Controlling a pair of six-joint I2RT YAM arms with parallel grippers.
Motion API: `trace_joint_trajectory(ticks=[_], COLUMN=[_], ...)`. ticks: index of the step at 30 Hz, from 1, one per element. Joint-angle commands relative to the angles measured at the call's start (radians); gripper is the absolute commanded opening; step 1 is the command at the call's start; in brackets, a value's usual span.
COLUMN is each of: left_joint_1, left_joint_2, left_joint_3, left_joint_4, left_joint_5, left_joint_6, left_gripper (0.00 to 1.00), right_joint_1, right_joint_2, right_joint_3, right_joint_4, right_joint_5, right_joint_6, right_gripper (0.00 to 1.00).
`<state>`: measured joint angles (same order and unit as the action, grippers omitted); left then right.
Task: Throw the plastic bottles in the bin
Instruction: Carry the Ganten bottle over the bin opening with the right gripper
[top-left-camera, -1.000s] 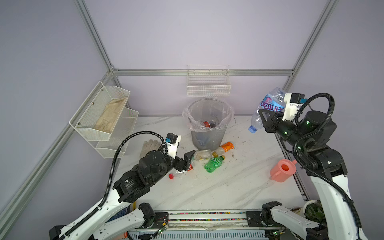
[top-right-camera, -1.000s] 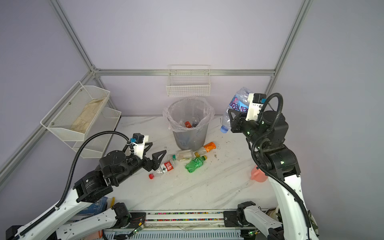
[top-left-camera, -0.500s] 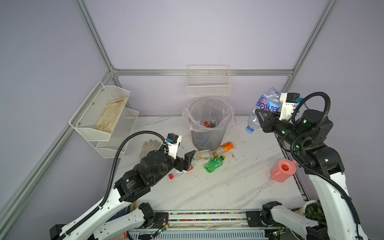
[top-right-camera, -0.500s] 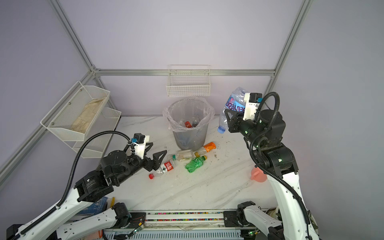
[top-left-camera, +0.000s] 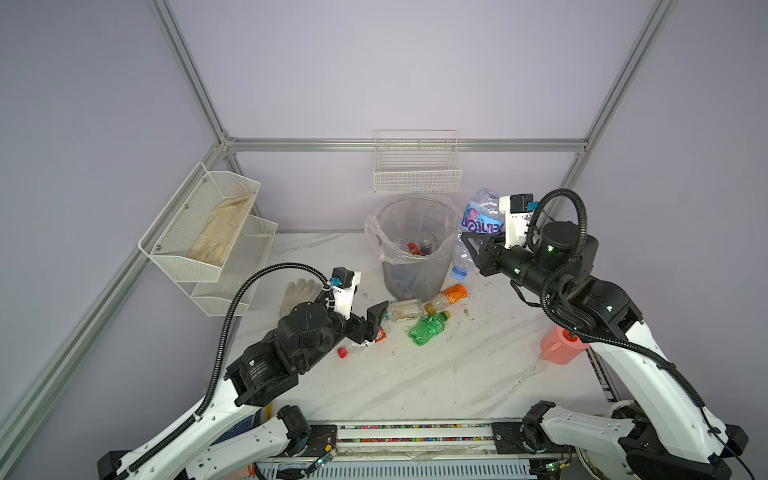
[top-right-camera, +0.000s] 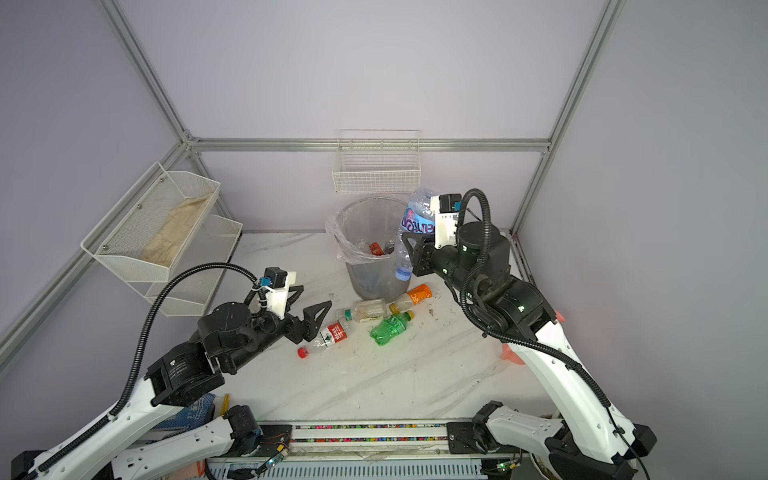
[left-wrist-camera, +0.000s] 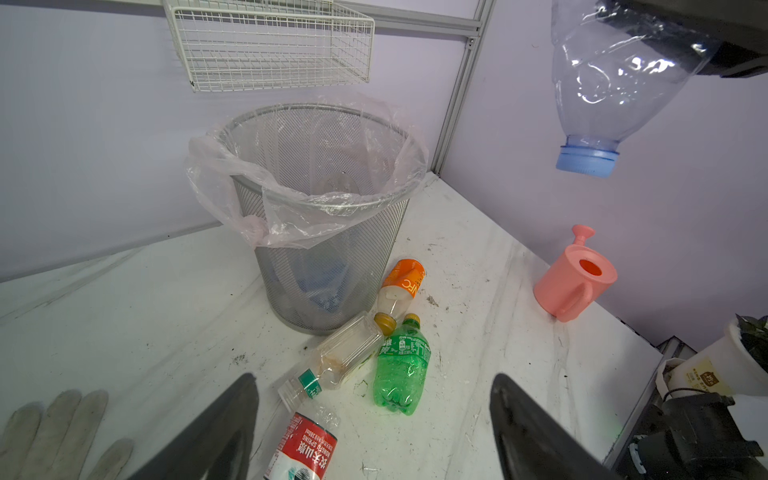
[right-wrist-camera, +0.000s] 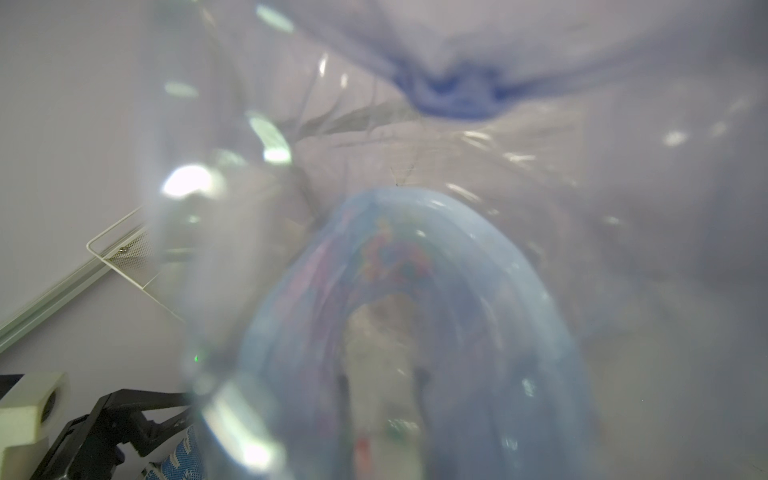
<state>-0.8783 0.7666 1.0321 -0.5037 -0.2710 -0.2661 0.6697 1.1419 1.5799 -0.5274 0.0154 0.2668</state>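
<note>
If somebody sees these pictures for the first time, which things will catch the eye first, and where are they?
First, the big clear bottle with a blue label, pinched cap down in the right pincer, high beside the bin at the back of the table. Next, the bright green bottle lying among other bottles in front of the bin, with the open left pincer just left of them.
</note>
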Motion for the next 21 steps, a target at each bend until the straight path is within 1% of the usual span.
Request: trace_joint_trajectory(ticks=[1,6,13,17,21], left_joint_1=[-0.004,-0.004,-0.004,-0.004,-0.004], left_joint_2=[-0.025,-0.032,-0.035,-0.039,-0.041], left_joint_3=[0.019,0.018,0.016,0.015,0.016], left_joint_4=[0.008,-0.003,-0.010,-0.011,-0.013], left_joint_5=[-0.019,-0.029,-0.031,-0.034,-0.035], left_joint_6=[0.016,0.022,0.021,0.021,0.019], left_gripper=[0.85,0.85,0.85,0.85,0.85], right_joint_1=[0.054,0.171,0.270,0.312,0.316], right_joint_2=[0.010,0.046,0.099,0.133,0.175], right_joint_3=[0.041,0.070,0.149,0.198,0.232], right_joint_4=[0.032,0.032,0.030,0.039,0.060], right_joint_5=[0.111,0.242,0.376,0.439,0.468], right_joint_6=[-0.014,-0.034,-0.077,-0.108,-0.144], right_gripper=[0.04,0.04,0.05,0.06,0.10])
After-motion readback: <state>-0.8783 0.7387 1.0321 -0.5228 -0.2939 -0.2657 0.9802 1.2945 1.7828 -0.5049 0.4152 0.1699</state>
